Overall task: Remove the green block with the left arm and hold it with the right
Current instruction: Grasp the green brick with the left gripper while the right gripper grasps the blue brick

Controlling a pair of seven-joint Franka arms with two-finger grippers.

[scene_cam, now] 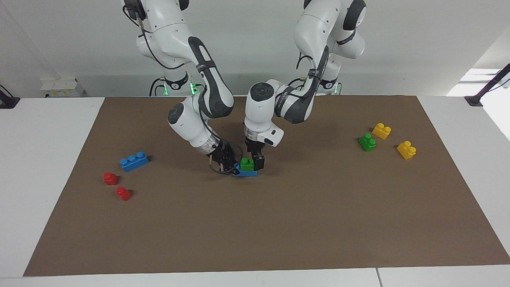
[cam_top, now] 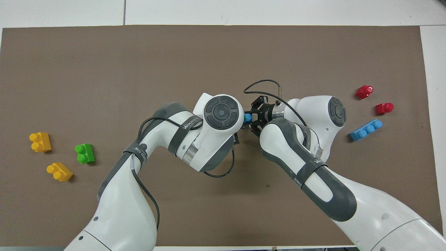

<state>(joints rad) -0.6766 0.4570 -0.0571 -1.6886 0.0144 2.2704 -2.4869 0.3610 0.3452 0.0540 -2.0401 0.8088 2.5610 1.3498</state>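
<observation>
The green block, bright green with two studs, sits pressed on top of a blue brick in the middle of the brown mat. My left gripper comes straight down on it, open, one finger on each side of the block. In the overhead view the left wrist hides the green block, and only one end of the blue brick shows. My right gripper, the one with the wire loop, reaches in low from the side. It is shut on that end of the blue brick, as the overhead view shows at the right gripper.
Toward the right arm's end lie a blue three-stud brick and two red blocks. At the left arm's end lie a darker green brick and two yellow bricks. The brown mat covers the table.
</observation>
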